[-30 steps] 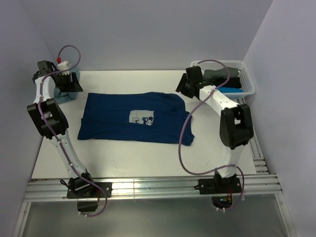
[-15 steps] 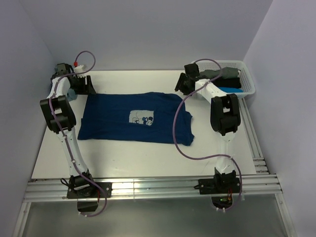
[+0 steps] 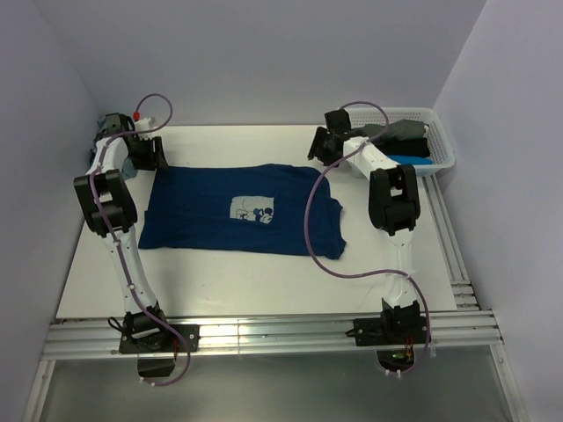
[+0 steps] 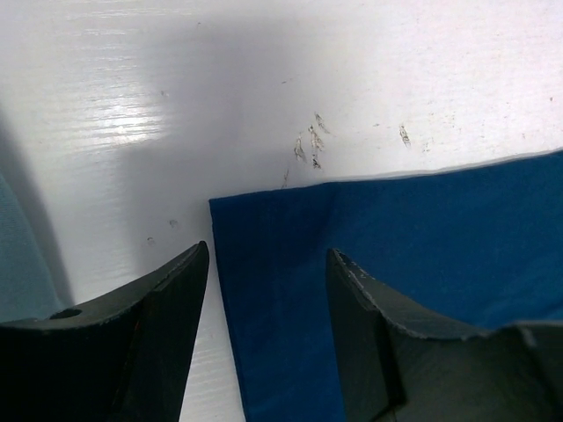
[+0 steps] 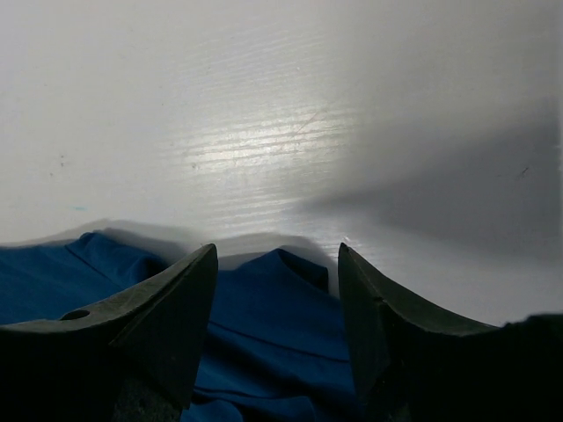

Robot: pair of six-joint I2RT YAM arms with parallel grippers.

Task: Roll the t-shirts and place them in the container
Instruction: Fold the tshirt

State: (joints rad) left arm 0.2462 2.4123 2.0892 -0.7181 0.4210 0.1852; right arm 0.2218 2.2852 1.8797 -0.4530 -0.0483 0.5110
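Shirt: the navy t-shirt (image 3: 237, 211) lies spread flat mid-tabletop (image 3: 220, 281), long side running left to right, pale print (image 3: 253, 209) facing up. Its right end is a little rumpled.
Left gripper (image 4: 268, 264): jaws apart, nothing clamped. It hangs over the shirt's far left corner, and the corner's edge shows in the gap between the fingers.
Right gripper (image 5: 277, 264): jaws apart, empty. It sits over the shirt's far right corner, where the cloth bunches into small folds.
Contact: I cannot tell from either wrist view whether the tips touch the cloth.
Other items: grey, black and bright blue folded shirts (image 3: 400, 136) lie in the white basket (image 3: 444, 145) at the far right corner of the tabletop. A teal cloth (image 4: 22, 264) lies just beside the left gripper.
Handling: I expect it to be light and limp, with no stiffness. It should sag between two pinch points and may slide on the smooth top rather than lift.
Where to hold: I would take both far corners, biting in past the hem to catch both layers. The left corner lies thin and flat, so the fingers must go right down. The right corner offers more bulk but is uneven.
Progress: no roll started, in my judgement.
Risk: catching one layer only, or dragging the shirt askew.
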